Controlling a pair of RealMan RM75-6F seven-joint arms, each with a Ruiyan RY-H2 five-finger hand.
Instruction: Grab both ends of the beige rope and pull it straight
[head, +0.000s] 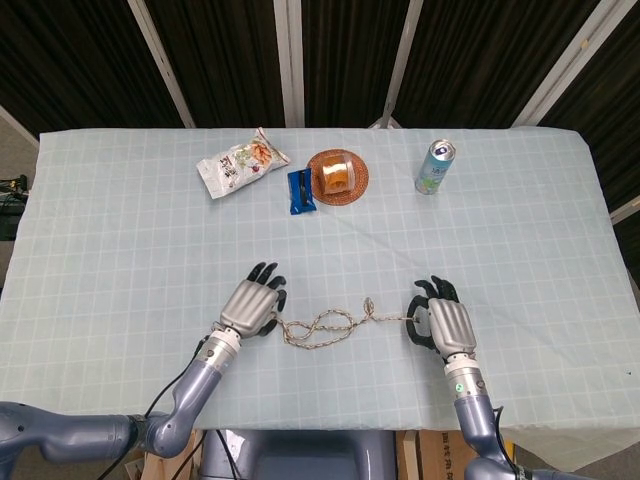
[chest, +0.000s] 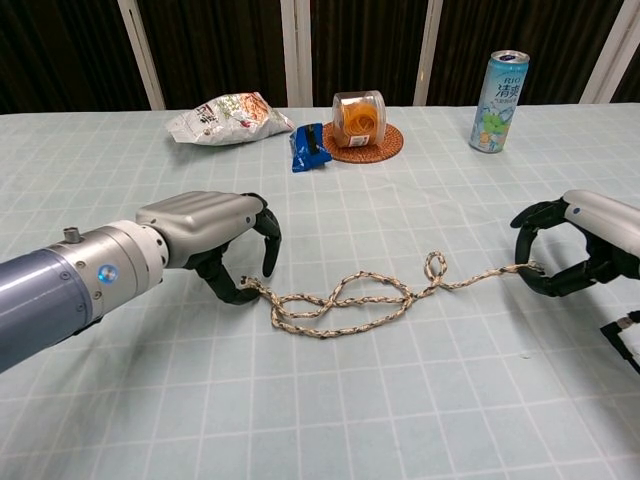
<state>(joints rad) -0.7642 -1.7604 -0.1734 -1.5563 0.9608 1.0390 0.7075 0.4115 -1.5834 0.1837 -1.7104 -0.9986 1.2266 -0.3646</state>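
Pale checked tablecloth, dark curtains behind; looped beige rope lies between left hand and right hand, only the right pinching an end.

1. A pale blue-green tablecloth with a white grid is seen.
2. The rope is mottled beige.
3. Silver backs and black fingers are shown by the left hand and right hand.
4. At one o'clock, a can is coloured blue-green and white.

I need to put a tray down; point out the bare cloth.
Bare: the wide strip between the rope and the snack bag, and both outer sides. Crowded: the far row around the can, and the near edge between left hand and right hand.
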